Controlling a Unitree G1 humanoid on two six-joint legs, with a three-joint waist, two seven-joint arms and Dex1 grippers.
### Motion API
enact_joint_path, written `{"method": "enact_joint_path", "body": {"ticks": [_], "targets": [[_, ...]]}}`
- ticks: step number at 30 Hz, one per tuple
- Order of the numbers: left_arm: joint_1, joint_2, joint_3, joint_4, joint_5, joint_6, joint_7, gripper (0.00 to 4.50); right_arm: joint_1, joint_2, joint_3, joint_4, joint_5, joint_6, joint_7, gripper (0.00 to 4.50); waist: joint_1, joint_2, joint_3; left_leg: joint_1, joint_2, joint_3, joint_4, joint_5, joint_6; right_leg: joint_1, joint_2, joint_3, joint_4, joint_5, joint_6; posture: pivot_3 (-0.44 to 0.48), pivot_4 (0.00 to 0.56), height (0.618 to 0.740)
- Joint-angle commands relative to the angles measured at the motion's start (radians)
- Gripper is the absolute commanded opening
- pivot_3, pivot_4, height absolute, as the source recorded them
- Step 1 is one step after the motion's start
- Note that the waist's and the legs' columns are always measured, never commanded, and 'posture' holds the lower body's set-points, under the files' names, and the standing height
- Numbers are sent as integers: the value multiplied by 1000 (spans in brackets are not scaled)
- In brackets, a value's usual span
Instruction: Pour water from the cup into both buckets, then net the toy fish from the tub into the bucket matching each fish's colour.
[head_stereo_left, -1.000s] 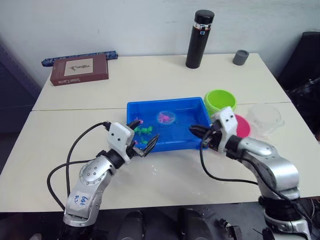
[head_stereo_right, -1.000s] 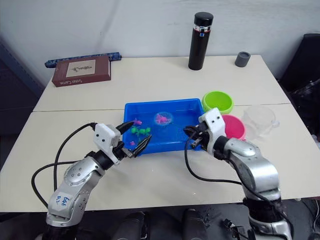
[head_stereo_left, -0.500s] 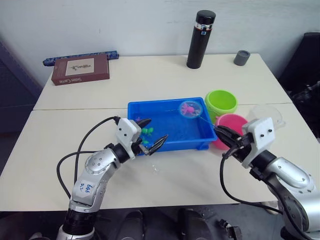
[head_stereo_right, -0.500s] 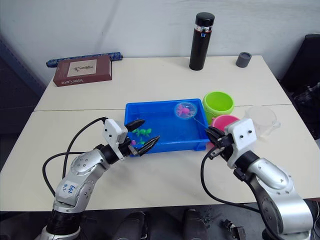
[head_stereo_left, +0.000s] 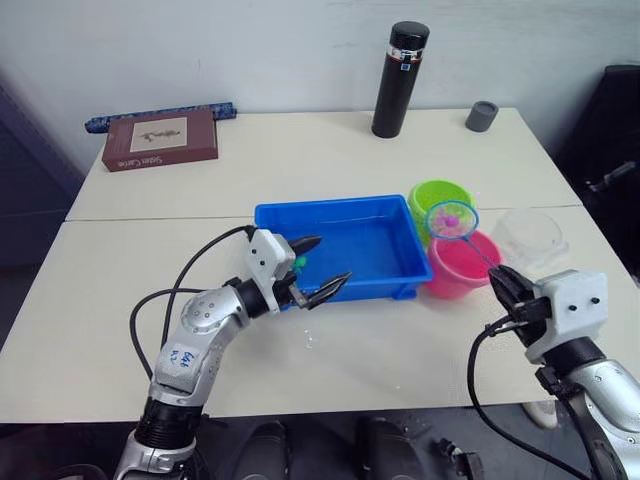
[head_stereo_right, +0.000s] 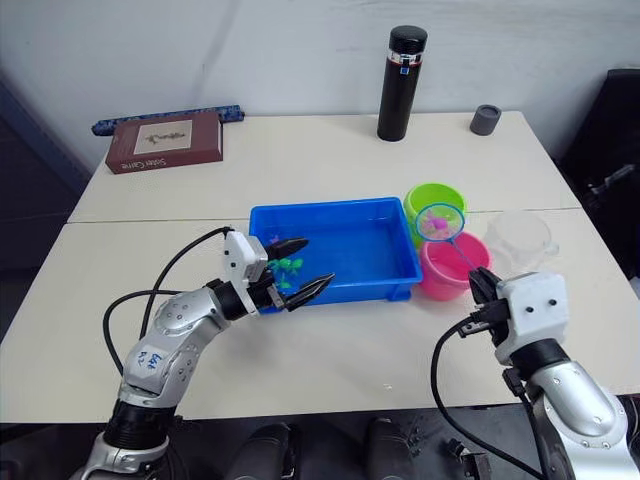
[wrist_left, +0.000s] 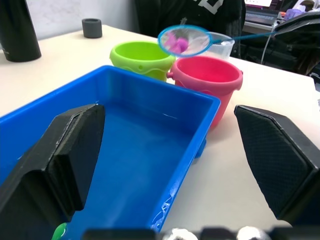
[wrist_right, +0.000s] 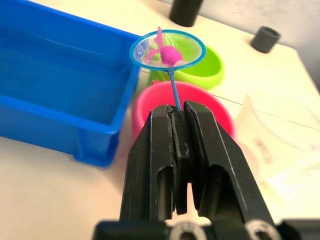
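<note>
Since half a second ago the net (head_stereo_left: 452, 218) with its pink fish (wrist_right: 166, 52) has travelled from above the tub (head_stereo_left: 372, 284) over to the two buckets, and the right gripper (head_stereo_left: 503, 291) has drawn back toward the table's near edge.

On the cream table (head_stereo_left: 300, 160) the blue tub holds shallow water, with a few green fish (head_stereo_right: 289, 265) gathered at the end farthest from the buckets. Just beside the tub's other end sit the pink bucket (head_stereo_left: 459, 268) and, behind it, the green bucket (head_stereo_left: 440, 198), the two nearly touching. On the far side of the buckets from the tub stands the clear cup (head_stereo_left: 530, 233).

Held by its thin blue handle between the tightly closed fingers (wrist_right: 147, 165) of the right gripper, the net hangs over the gap where the two buckets meet, the pink fish lying in its mesh. By the tub's fish end, the left gripper (head_stereo_left: 322, 270) is spread wide and grips nothing, one finger over the tub, the other outside its near wall.

Well behind the tub are a black flask (head_stereo_left: 398, 80), a small grey cup (head_stereo_left: 481, 115) and a brown book (head_stereo_left: 158, 139).
</note>
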Motion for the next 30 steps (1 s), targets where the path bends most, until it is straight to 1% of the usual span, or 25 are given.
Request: {"method": "enact_joint_path", "body": {"ticks": [1, 3, 9, 13, 21, 26, 30], "targets": [[-26, -12, -7, -1, -18, -25, -11, 4461, 55, 7, -43, -38, -71, -87, -28, 0, 1, 0, 0, 0, 0, 0, 0, 0, 0, 0, 0, 0, 0, 0, 0, 0, 150, 740], [-31, -16, -10, 6, -16, -28, -12, 4461, 90, 21, -54, -16, -101, -130, -38, 0, 1, 0, 0, 0, 0, 0, 0, 0, 0, 0, 0, 0, 0, 0, 0, 0, 150, 740], [-32, -18, -14, 11, -15, -34, -19, 4461, 194, 9, -38, 60, -240, -326, -32, 0, -1, 0, 0, 1, 0, 0, 0, 0, 0, 1, 0, 0, 0, 0, 0, 0, 150, 740], [-29, -18, -14, 9, -15, -33, -20, 4461, 227, 7, -13, 118, -319, -442, -37, 0, -1, 0, 0, 1, 0, 0, 0, 0, 0, 1, 0, 0, 0, 0, 0, 0, 150, 740], [-23, -19, -11, 5, -12, -34, -14, 4461, 197, -47, -2, 250, -491, -635, -70, 0, -1, 0, 0, 2, 0, 0, 0, 0, 0, 1, 0, 0, 0, 0, 0, 0, 150, 740], [-15, -19, -11, -3, -11, -35, -7, 4461, 157, -76, -11, 303, -562, -703, -96, 0, 0, 0, 0, 2, 0, 0, 0, 0, 0, 2, 0, 0, 0, 0, 0, 0, 150, 740], [-4, -18, -8, -7, -8, -41, -2, 4461, 131, -137, -19, 372, -661, -793, -133, 0, 0, 0, 0, 2, 0, 0, 1, 0, 0, 2, 0, 0, 0, 0, 0, 0, 150, 740]]}}
